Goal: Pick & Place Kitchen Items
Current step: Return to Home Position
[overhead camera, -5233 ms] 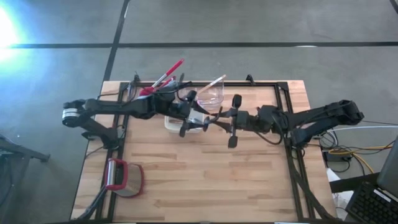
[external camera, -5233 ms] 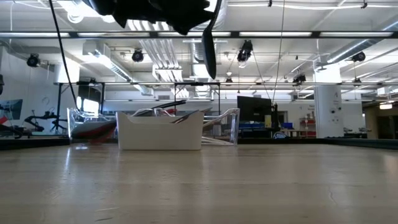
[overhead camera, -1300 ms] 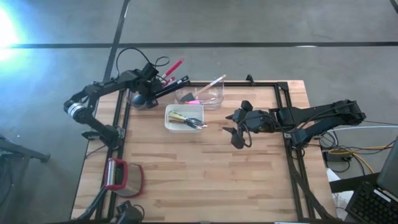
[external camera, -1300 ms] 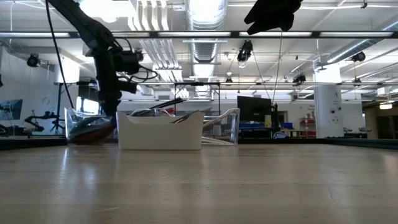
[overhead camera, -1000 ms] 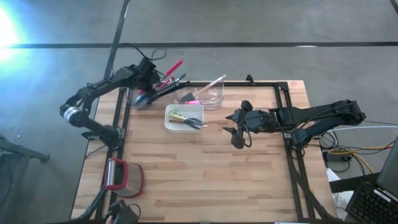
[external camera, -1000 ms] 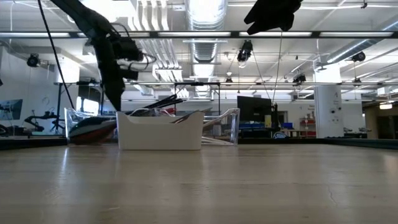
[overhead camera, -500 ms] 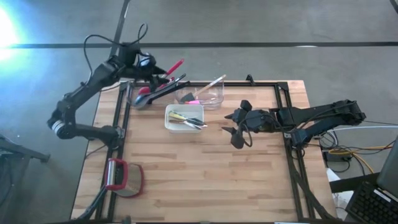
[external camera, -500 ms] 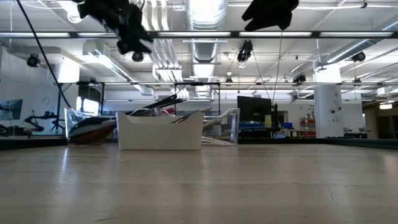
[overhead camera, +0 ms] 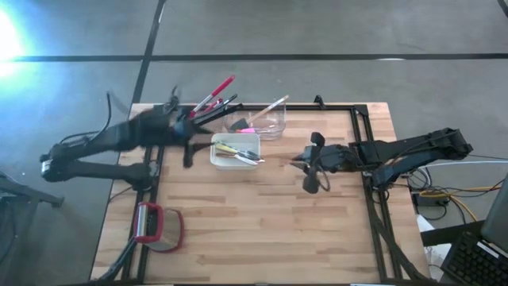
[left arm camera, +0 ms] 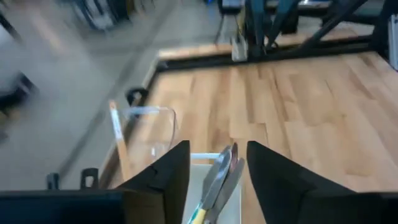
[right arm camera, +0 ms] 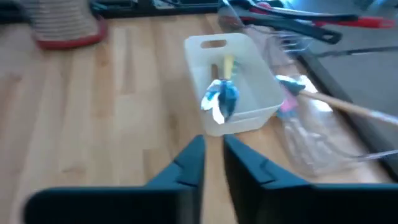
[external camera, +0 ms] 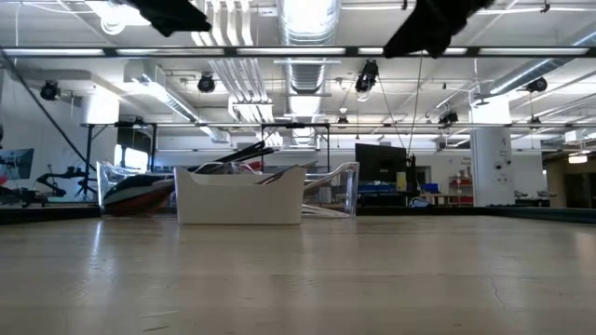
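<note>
Nothing legible is showing: no text, label, brand, number or sign is reading clearly anywhere in any of the four views.

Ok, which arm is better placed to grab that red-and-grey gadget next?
Left, probably. The gadget lies on the left arm's side of the table, and the left gripper is open and empty; the right gripper hangs beyond the white bin.

The left gripper's [left arm camera: 217, 149] parted jaws frame a white bin [left arm camera: 198, 182] of utensils [left arm camera: 222, 171] beside a clear bin [left arm camera: 152, 127].
</note>
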You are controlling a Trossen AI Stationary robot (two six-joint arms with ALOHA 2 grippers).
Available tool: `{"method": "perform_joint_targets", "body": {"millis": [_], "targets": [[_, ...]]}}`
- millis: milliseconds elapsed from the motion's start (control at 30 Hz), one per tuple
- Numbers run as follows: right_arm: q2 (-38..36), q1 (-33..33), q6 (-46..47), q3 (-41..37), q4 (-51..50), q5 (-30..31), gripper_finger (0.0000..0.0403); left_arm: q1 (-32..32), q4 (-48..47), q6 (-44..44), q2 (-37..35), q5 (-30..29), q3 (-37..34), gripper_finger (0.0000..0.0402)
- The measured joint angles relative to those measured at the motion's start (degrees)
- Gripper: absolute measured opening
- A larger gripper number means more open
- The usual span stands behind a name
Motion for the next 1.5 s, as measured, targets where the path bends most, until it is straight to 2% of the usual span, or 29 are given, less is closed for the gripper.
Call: {"method": "perform_joint_targets", "body": {"millis": [100, 233, 400, 600, 700, 833, 1100, 1267, 1500], "targets": [[-5.81, 0.25, 0.13, -7.58, 8.05, -4.67, 0.0017, -8.21, 8.62, -1.28, -10.64, -7.6, -11.0, 0.0146], [-14.93, 0.35, -3.99, -18.0, 24.19, -9.95, 0.0013, -14.12, 17.78, -2.32, -23.49, -8.47, -23.42, 0.0124], [-24.74, 0.17, -7.72, -28.7, 30.74, -10.15, 0.0013, -14.71, 20.03, -2.34, -34.83, -9.4, -32.67, 0.0113], [-32.61, 0.19, -8.64, -36.88, 35.52, -8.91, 0.0013, -14.69, 19.96, -2.06, -42.41, -11.64, -39.54, 0.011], [-35.24, 0.18, -8.03, -39.92, 37.62, -8.9, 0.0013, -14.67, 19.8, -1.94, -43.84, -11.72, -41.85, 0.011], [-38.06, 0.18, -12.16, -43.76, 38.77, -9.41, 0.0013, -14.67, 21.24, 1.19, -44.51, -11.7, -44.96, 0.0097], [-44.05, 0.18, -17.0, -51.3, 46.86, -9.35, 0.0008, -14.64, 34.54, 5.2, -44.58, -11.6, -53.55, 0.0034], [-46.44, 0.18, -17.44, -53.19, 45.71, -9.17, 0.0008, -14.63, 30.95, 3.15, -44.37, -11.6, -54.2, 0.001], [-46.51, 0.16, -17.49, -53.17, 43.09, -9.22, 0.0008, -14.65, 28.35, 1.74, -44.12, -11.18, -54.09, 0.0013]]}}
